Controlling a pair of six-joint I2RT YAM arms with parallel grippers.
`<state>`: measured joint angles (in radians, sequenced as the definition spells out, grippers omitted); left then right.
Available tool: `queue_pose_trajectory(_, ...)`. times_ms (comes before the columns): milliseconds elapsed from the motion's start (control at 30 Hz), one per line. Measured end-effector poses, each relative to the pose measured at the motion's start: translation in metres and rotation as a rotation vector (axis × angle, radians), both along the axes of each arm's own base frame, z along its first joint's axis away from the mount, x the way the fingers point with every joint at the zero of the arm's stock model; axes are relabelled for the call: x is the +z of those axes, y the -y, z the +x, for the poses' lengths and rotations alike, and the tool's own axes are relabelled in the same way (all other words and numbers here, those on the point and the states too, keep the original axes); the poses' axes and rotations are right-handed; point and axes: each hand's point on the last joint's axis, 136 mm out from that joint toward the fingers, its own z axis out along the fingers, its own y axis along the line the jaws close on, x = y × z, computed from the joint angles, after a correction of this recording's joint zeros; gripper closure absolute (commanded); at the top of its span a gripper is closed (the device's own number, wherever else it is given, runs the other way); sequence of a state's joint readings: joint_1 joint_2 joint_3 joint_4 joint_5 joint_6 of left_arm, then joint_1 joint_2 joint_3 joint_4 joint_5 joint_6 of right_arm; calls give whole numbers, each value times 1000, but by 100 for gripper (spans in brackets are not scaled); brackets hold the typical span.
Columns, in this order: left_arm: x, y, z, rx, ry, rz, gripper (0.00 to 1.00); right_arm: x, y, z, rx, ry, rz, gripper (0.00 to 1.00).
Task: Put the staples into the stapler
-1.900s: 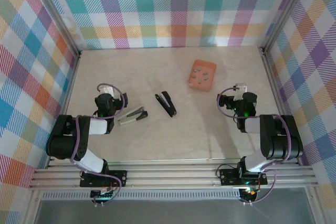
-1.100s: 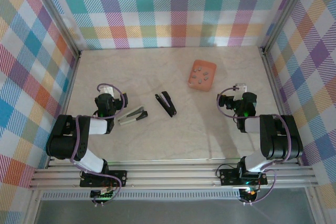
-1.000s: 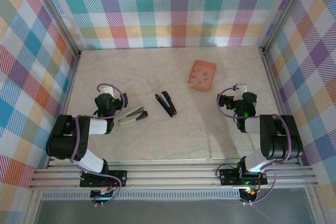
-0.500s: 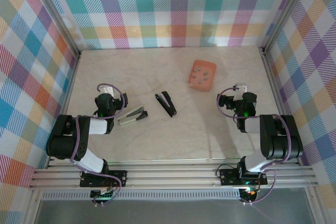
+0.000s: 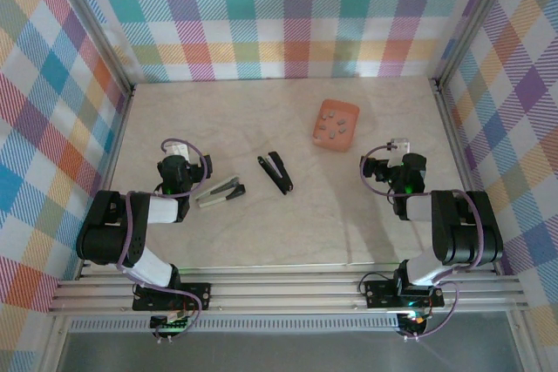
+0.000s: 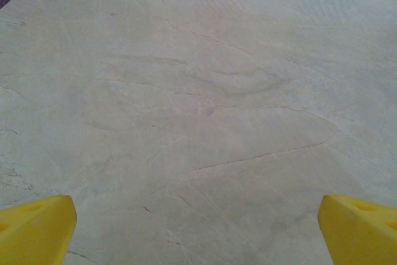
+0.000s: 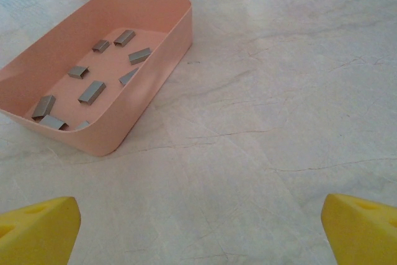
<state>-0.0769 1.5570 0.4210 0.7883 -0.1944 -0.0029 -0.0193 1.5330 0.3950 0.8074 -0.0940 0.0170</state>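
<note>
Several grey staples (image 7: 92, 92) lie in a shallow orange tray (image 7: 144, 89), which sits at the back right of the table (image 5: 335, 121). A black stapler (image 5: 275, 172) lies opened in a V near the table's middle. A grey-beige stapler-like thing (image 5: 220, 191) lies just right of my left gripper (image 5: 177, 156). In the left wrist view that gripper (image 6: 198, 234) is open over bare table, its yellow fingertips (image 6: 34, 228) far apart. My right gripper (image 7: 201, 234) is open too, low over the table, with the tray ahead and to its left (image 5: 397, 156).
Plaid walls and metal frame rails (image 5: 105, 67) close in the table on three sides. Both arms sit folded near their bases at the front corners. Bare marble-look tabletop (image 5: 288, 233) lies between them and in front of the stapler.
</note>
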Motion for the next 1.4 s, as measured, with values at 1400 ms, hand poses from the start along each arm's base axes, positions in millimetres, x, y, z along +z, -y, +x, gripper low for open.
queue_pose_trajectory(1400,122,40,-21,-92,-113,-266,20,107,-55,12,79,-274,76,1)
